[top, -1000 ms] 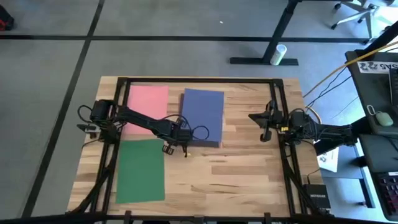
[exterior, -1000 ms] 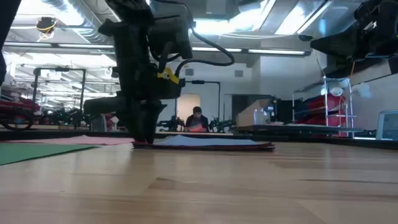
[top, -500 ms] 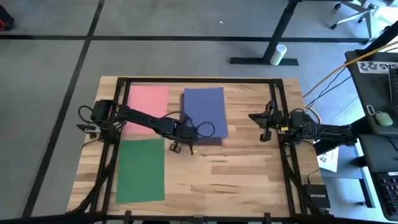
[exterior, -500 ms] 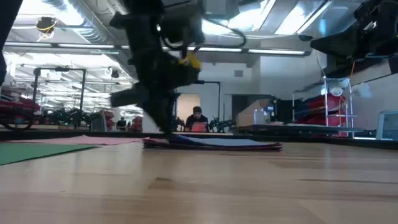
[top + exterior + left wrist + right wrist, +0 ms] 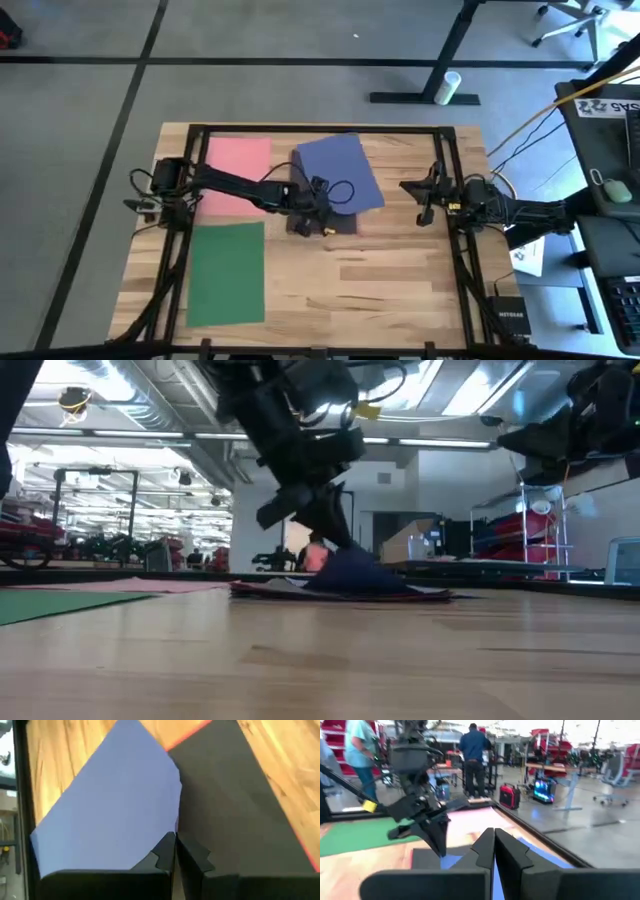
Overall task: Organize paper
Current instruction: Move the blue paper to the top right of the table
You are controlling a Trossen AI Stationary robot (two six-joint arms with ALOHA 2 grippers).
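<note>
Left pincer [image 5: 322,212] clamped shut on the near corner of the navy blue sheet [image 5: 340,172], lifted askew off the black sheet [image 5: 342,224] mid-table [image 5: 400,270], long axis slanting toward the far left; far nearer than the right pincer [image 5: 424,200], closed, empty, well off at the right rail

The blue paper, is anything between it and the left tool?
No. The left tool is shut on the blue paper, pinching its edge above the dark sheet. The right tool waits off to the side.
</note>
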